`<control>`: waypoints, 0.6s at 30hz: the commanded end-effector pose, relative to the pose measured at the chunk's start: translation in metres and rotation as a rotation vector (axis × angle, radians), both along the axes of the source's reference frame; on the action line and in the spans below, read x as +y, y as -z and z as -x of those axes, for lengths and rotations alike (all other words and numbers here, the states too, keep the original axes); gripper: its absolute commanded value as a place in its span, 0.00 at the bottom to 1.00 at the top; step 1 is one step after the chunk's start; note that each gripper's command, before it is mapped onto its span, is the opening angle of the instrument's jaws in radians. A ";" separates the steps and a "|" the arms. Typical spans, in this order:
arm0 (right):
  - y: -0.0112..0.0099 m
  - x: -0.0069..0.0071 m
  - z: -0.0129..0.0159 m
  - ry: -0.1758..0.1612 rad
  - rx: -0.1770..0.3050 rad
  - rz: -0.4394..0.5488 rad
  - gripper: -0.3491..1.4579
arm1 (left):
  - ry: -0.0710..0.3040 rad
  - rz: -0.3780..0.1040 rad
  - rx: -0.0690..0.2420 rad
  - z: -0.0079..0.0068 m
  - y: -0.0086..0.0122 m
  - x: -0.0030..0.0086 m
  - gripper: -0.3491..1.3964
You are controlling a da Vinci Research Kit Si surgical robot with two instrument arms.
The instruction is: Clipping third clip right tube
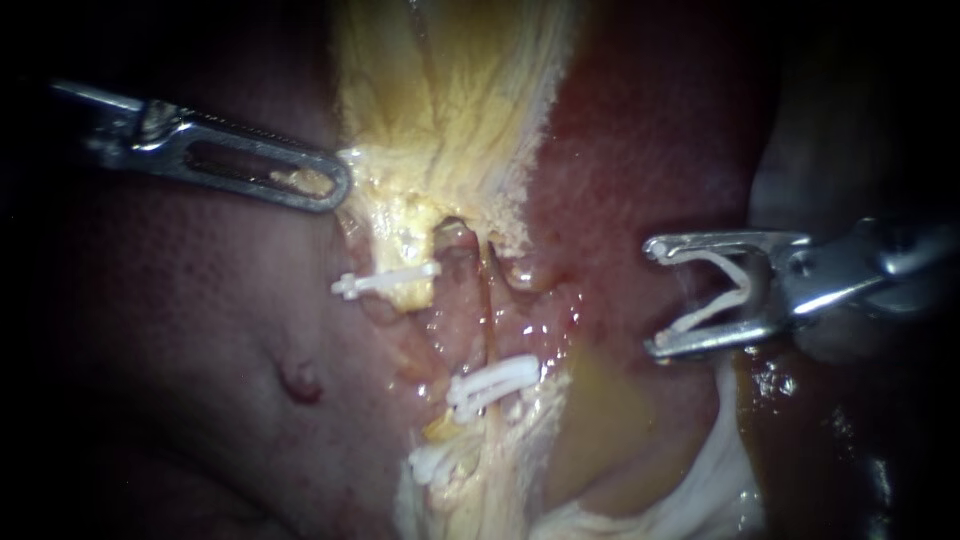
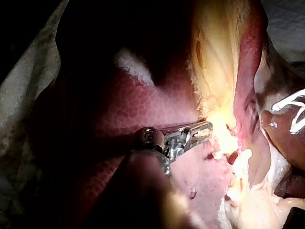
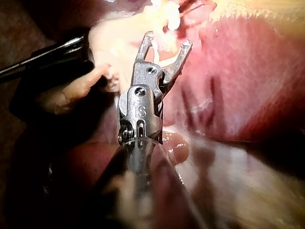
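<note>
My left instrument (image 1: 335, 185) comes in from the left, its slotted jaws shut on the edge of the yellowish tissue (image 1: 440, 110); the left wrist view shows the same grip (image 2: 206, 129). My right instrument (image 1: 655, 297) hangs over the red liver (image 1: 640, 150), to the right of the tubes and apart from them. Its jaws stand wide with an open white clip (image 1: 722, 290) seated between them, also visible in the right wrist view (image 3: 164, 45). A pale tube (image 1: 487, 320) runs down the middle. It carries a white clip (image 1: 492, 383) and another lower down (image 1: 435, 462). One more clip (image 1: 385, 282) sits further left.
Pink liver surface (image 1: 200, 330) with a small dark spot (image 1: 300, 383) fills the left. White membrane (image 1: 710, 470) lies below my right instrument. In the right wrist view the dark shaft of another tool lies away from the yellow tissue.
</note>
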State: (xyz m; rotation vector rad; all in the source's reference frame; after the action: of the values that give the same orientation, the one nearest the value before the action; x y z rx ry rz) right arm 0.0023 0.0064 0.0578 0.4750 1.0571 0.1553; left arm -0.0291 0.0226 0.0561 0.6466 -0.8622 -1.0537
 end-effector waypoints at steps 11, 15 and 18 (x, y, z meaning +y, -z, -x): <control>-0.0040 0.0001 -0.0063 -0.071 0.005 -0.171 0.47 | 0.001 0.002 0.001 0.0001 -0.0002 -0.0002 0.00; -0.0063 0.0008 -0.0075 -0.099 0.017 -0.233 0.47 | 0.001 0.002 0.002 0.0002 -0.0002 -0.0002 0.00; -0.0081 0.0014 -0.0081 -0.113 0.022 -0.268 0.47 | 0.002 0.002 0.002 0.0002 -0.0002 -0.0002 0.00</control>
State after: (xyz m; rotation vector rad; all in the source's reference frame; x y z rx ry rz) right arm 0.0106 0.0079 0.0664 0.6641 1.0901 0.4005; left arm -0.0293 0.0223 0.0563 0.6436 -0.8623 -1.0545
